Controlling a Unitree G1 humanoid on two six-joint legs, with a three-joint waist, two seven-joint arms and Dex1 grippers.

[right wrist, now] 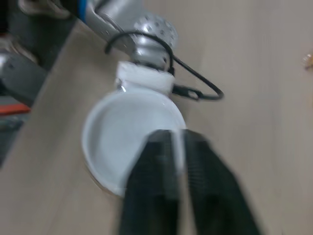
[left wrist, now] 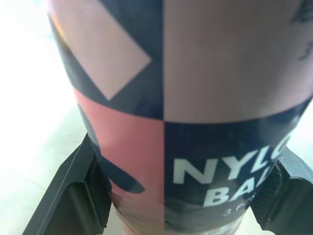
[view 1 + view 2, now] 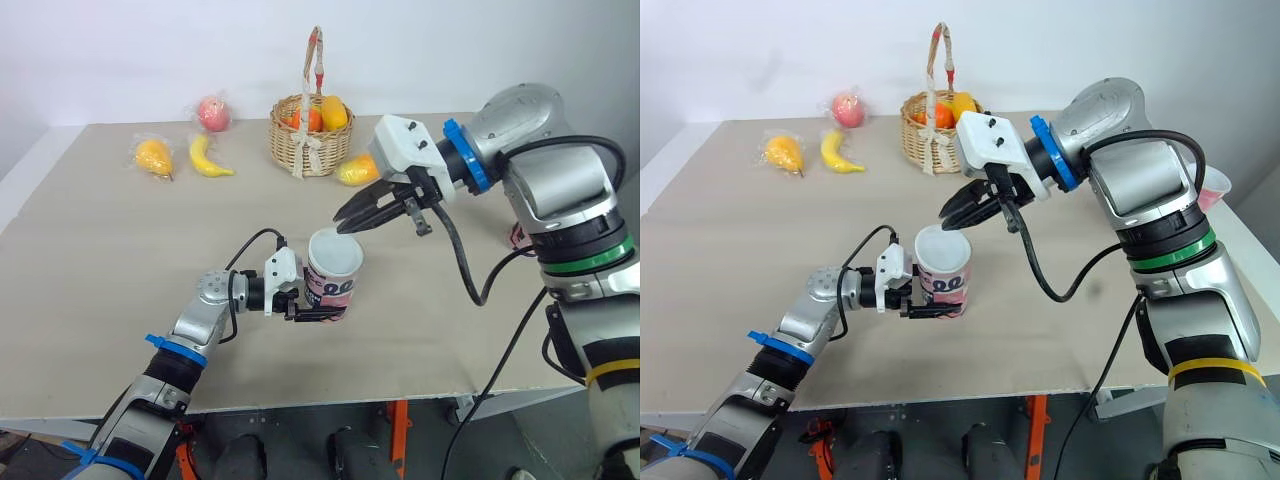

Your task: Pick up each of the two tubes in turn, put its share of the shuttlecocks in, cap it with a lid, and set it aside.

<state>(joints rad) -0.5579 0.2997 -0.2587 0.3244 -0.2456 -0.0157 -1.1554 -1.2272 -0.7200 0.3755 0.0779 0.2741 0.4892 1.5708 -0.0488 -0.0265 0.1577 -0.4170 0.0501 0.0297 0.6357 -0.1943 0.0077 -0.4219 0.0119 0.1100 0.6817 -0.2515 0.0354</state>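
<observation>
1. The table [image 3: 100, 300] carries the basket, the tube and the fruit.
2. The wicker basket [image 3: 305, 140] sits at the far edge, about mid-table, with orange and yellow fruit inside.
3. The tube [image 3: 330, 290] stands upright near the front edge, roughly mid-table, printed pink, dark and white.
4. My right gripper [image 3: 345, 220] hangs over the tube, fingers drawn together, tips just above the far rim of the tube's top.
5. My left gripper [image 3: 320, 312] is clamped on the tube low down, one black finger [image 2: 73, 196] on each side.
6. A white lid [image 3: 335, 250] sits on the tube's mouth.
7. Wrapped fruit lies toward the far left corner: a banana [image 3: 208, 158], a yellow pear [image 3: 153, 155] and a pink apple [image 3: 212, 112].
</observation>
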